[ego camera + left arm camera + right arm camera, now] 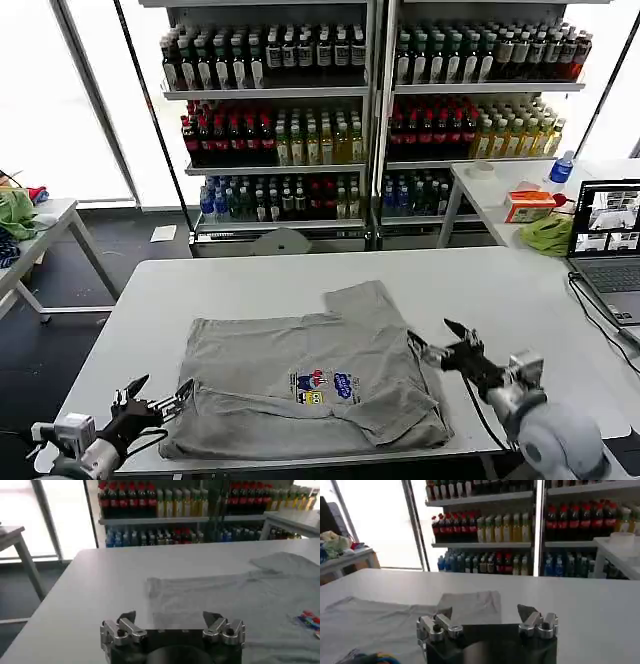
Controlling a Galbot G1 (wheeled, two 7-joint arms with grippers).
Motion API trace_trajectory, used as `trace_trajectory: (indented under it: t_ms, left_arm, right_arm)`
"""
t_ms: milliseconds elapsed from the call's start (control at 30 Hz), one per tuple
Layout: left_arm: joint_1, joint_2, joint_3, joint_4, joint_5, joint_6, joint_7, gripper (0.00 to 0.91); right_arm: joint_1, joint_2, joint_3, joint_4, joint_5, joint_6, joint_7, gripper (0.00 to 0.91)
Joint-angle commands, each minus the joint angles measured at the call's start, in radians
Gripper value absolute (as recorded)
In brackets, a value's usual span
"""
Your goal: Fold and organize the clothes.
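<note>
The grey shirt (310, 375) lay partly folded near the table's (500, 290) front edge, its folding unfinished. The left gripper (155, 398) and right gripper (437, 343) flanked it, both wide open and empty.

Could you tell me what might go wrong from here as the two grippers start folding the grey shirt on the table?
1. The shirt lies wrinkled, one sleeve flipped up; a fold made now may come out crooked.
2. The left gripper and right gripper, both open, sit at the shirt's opposite sides; uneven grasps could drag it askew.
3. Its near hem lies close to the table edge, so a pull might slide it off.
</note>
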Motion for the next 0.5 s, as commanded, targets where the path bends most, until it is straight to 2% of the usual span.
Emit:
trace_trajectory:
  t_ms: [33,200,500]
  left_arm:
    - [-0.330,0.197,0.124,0.286,-0.122,0.003,0.019,0.907]
    - [-0.454,0.232,0.210,0.380,-0.163,0.002,0.025,0.907]
    - [-0.589,0.226,0.317,0.545,-0.174,0.001,0.028,0.907]
  right_arm:
    - [0.508,0.089,-0.218,-0.406,-0.046,-0.104,-0.095,0.907]
    - [0.600,0.151,-0.296,-0.553,-0.083,-0.104,-0.101,0.907]
    - [0.687,0.266,-0.363,-0.741,-0.086,-0.104,-0.103,0.907]
